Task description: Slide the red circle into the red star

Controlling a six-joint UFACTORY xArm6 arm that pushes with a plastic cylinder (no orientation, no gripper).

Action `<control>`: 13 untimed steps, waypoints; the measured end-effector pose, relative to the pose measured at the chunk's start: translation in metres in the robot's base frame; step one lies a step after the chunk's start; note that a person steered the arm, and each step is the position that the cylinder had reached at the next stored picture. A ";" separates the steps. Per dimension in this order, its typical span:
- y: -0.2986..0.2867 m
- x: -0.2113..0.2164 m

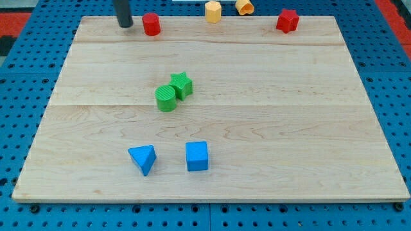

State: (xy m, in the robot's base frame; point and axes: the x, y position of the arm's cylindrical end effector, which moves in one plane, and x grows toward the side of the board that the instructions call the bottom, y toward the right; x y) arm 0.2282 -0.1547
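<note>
The red circle [151,24] stands near the board's top edge at the view's upper left. The red star [288,20] sits at the top right, far to the right of the circle along the same edge. My tip [124,24] is the lower end of the dark rod, just left of the red circle with a small gap between them.
A yellow hexagon block [212,11] and a second yellow block [244,6] lie at the top edge between circle and star. A green circle [166,99] touches a green star [182,85] mid-board. A blue triangle [143,158] and blue cube [197,156] sit lower. The wooden board [289,128] lies on a blue pegboard.
</note>
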 end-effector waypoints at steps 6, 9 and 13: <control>0.180 0.041; 0.085 -0.021; 0.194 -0.024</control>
State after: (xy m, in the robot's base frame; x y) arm 0.2044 0.0389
